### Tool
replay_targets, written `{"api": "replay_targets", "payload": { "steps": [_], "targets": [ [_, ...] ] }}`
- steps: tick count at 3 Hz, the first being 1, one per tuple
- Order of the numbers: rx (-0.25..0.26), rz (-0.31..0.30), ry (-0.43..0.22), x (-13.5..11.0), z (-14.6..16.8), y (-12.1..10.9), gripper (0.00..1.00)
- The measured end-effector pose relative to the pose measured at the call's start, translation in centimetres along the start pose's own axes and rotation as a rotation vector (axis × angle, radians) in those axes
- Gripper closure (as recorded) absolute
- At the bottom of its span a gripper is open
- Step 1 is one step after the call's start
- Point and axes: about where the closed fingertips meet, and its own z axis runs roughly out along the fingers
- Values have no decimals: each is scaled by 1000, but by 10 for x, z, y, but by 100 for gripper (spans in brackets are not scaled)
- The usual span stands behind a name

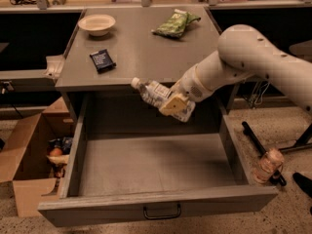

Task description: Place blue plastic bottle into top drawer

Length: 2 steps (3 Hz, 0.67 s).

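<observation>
The blue plastic bottle (155, 92) is a clear pale bottle with a white cap and a whitish label. It lies tilted in my gripper (174, 105), cap pointing left. The gripper is shut on the bottle and holds it in the air over the back of the open top drawer (156, 167), just in front of the cabinet top's front edge. The drawer is wide, grey and pulled fully out, with a small dark handle (162, 212) on its front. Nothing shows inside it.
On the grey cabinet top (141, 48) are a white bowl (96, 23), a dark packet (102, 60) and a green crinkled bag (175, 23). An open cardboard box (34, 160) stands on the floor at left. A pinkish clear bottle (268, 165) stands on the floor at right.
</observation>
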Motion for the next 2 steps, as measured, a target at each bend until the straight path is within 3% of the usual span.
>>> {"api": "replay_targets", "payload": {
  "steps": [1,2],
  "targets": [
    [-35,13,104,47,38,7,100],
    [-59,34,167,82,64,6,100]
  ]
}}
